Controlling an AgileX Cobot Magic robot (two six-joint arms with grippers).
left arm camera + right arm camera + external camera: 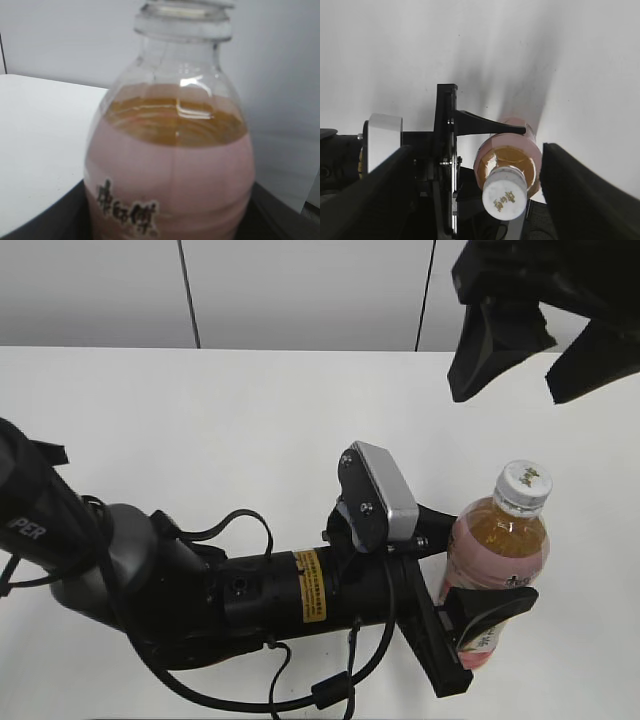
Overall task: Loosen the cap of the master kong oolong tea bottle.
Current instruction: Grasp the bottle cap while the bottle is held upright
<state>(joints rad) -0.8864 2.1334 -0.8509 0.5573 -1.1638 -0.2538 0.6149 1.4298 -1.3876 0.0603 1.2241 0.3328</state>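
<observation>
**Tea bottle held upright, cap free**

The master kong oolong tea bottle [497, 560] stands on the white desk [200, 430], near its right side. It is clear, ribbed plastic, amber tea filling it up to the shoulder, with a pink label bearing dark characters. Its round white cap [524, 483] sits on the neck with nothing touching it.

The left claw [470, 585] clasps the bottle's labelled body between black fingers. The right claw [545, 340] hangs above, well apart, spread wide.

The right wrist and exterior high views show the cap's top; its marking looks blurred there, perhaps greenish. The left wrist view cuts the cap off.
</observation>
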